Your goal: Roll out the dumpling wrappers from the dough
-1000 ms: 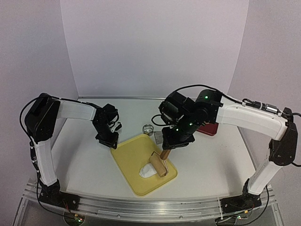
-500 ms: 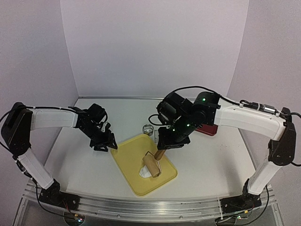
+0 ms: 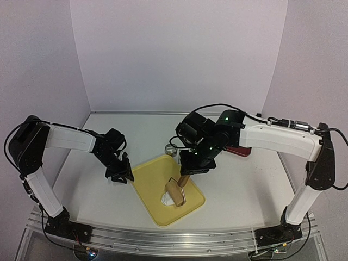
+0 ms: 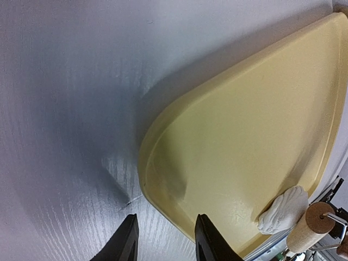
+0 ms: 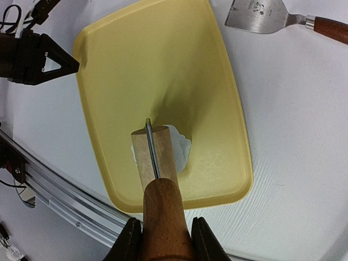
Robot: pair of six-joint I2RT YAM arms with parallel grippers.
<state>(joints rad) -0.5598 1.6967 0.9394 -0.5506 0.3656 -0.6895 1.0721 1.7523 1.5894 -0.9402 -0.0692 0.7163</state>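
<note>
The dough (image 3: 166, 199) is a white lump on the yellow cutting board (image 3: 152, 179), near its front edge. A wooden rolling pin (image 3: 175, 191) lies on top of the dough and hides part of it. My right gripper (image 3: 187, 173) is shut on the pin's handle; in the right wrist view the gripper (image 5: 166, 239) clamps the handle, with the roller (image 5: 155, 155) over the dough (image 5: 182, 144). My left gripper (image 3: 123, 175) stands open at the board's left corner. In its own view the gripper (image 4: 166, 239) straddles the board (image 4: 244, 136) rim, with the dough (image 4: 283, 209) to the right. No dumpling wrappers are in view.
A small steel ring cutter (image 3: 171, 148) stands just behind the board. A metal scraper (image 5: 258, 13) with a wooden handle lies beside it. A dark red dish (image 3: 239, 150) sits behind the right arm. The aluminium rail (image 5: 43, 179) runs along the table's near edge.
The left arm swung out and back, and its gripper came down to the board's left corner, with its jaws widening and then narrowing. The right gripper pushed the roller leftward over the dough.
</note>
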